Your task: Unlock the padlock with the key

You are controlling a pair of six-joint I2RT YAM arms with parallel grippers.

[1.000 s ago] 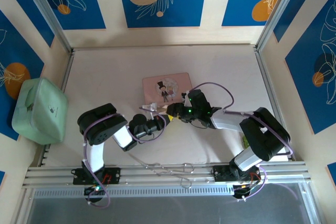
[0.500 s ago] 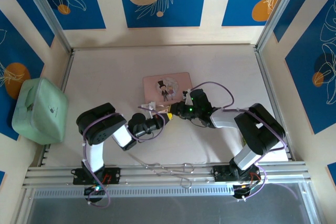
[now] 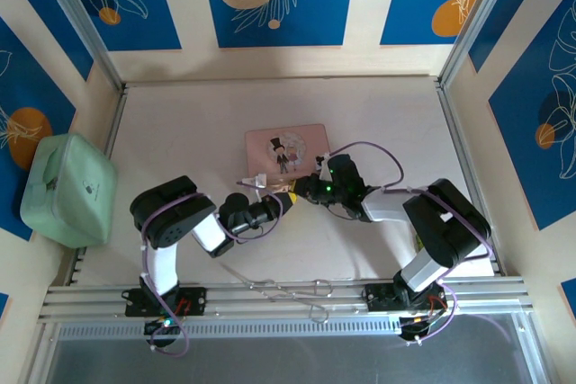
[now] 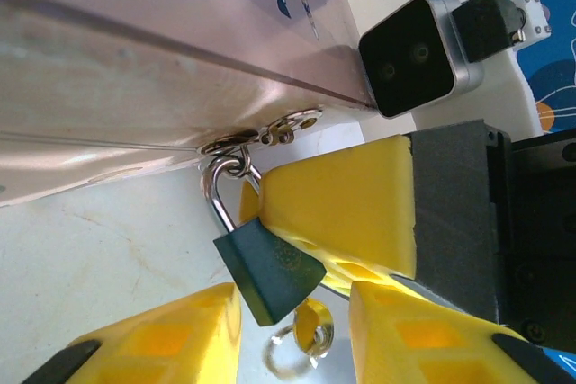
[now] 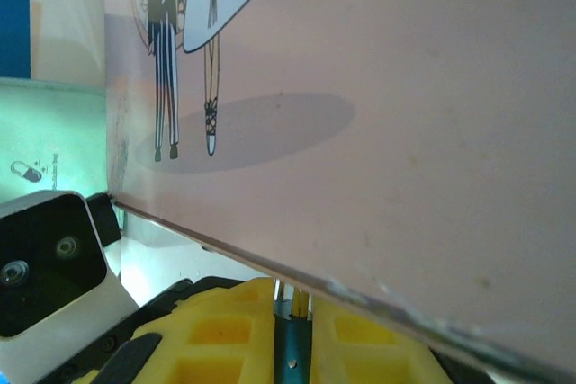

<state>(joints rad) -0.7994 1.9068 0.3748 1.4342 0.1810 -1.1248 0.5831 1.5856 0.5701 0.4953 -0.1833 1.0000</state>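
The padlock (image 4: 268, 267), blue body with a thin silver shackle, hangs from the hasp ring (image 4: 229, 143) on the near edge of the pink tin box (image 3: 284, 148). A gold key (image 4: 317, 328) with a wire ring sticks out from under the padlock's lower end. My left gripper (image 4: 292, 317) is open, its yellow fingers (image 4: 162, 339) standing either side of padlock and key. My right gripper (image 5: 291, 299) is shut on the padlock's body (image 5: 290, 352), right under the box edge. From above, the left gripper (image 3: 281, 201) and right gripper (image 3: 298, 192) meet tip to tip at the box's front.
A mint-green case (image 3: 65, 188) sits at the far left beyond the frame post. Thin silver wire pieces (image 3: 292, 290) lie on the front rail. The right wrist's camera housing (image 4: 409, 56) sits close above the padlock. Open tabletop (image 3: 396, 123) spreads behind and right of the box.
My right gripper has closed onto the padlock body after edging right. My left gripper has opened, and the key stays under the padlock.
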